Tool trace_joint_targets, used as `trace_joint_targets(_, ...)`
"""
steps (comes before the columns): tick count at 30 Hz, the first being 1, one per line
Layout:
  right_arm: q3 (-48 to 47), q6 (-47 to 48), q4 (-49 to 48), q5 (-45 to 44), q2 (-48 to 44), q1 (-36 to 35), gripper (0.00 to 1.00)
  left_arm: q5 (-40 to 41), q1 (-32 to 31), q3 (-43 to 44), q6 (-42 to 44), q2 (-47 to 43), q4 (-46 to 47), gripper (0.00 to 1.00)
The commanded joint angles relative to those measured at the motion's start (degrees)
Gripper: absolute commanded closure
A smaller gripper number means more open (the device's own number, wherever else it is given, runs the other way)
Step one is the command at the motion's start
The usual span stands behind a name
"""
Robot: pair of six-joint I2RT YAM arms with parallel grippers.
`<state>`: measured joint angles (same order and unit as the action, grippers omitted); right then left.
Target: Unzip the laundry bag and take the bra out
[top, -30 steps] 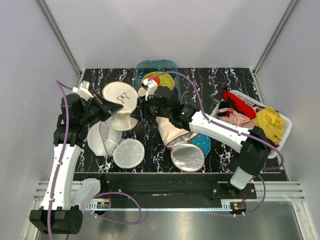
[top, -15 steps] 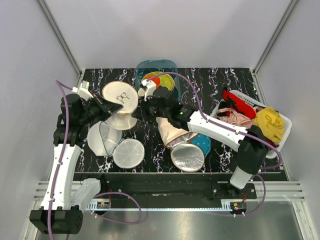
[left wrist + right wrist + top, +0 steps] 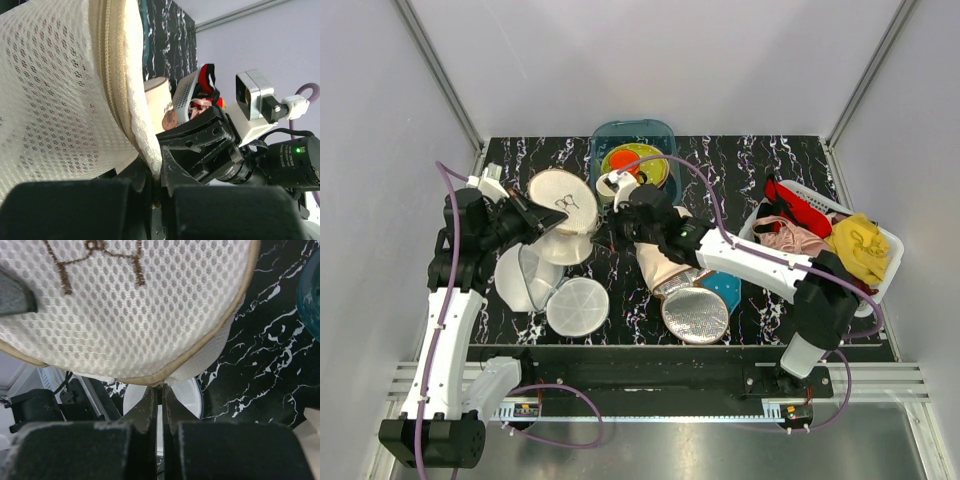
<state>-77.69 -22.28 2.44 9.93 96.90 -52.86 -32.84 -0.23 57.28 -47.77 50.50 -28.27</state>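
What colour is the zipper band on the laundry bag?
Beige; the zipper band of the laundry bag shows best in the left wrist view.

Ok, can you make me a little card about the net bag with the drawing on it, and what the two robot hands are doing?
bag: laundry bag, white mesh, drawing on its round face, held up tilted over the table
left gripper: shut on the bag's edge
right gripper: pinched shut at the bag's rim; no zip pull visible
zip: looks closed where it shows
bra: not seen
nearby: round mesh bag lying flat; basket of clothes at the right
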Motion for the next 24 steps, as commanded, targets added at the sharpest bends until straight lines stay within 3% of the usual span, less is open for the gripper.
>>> trace_joint_targets(1, 4.91, 0.92, 0.55, -3.25, -4.52, 2.14, 1.0, -0.91, 0.14, 3.81, 1.54, -0.31, 1.73, 1.0)
trace_joint_targets(9, 9.05, 0.75, 2.83, -3.0, -8.66, 4.17, 1.0, -0.12, 0.14, 3.81, 2.86, 0.47, 1.11, 1.0)
trace_joint_targets(22, 8.96, -4.08, 3.28, 4.3, -7.96, 2.33, 1.0, -1.26, 0.14, -9.9, 0.04, 6.45, 7.8, 1.0)
trace_joint_targets(24, 8.7, -4.87, 3.19, 5.7, -7.08, 2.06, 1.0, -1.79, 0.14, -10.43, 0.48, 8.02, 7.53, 0.9)
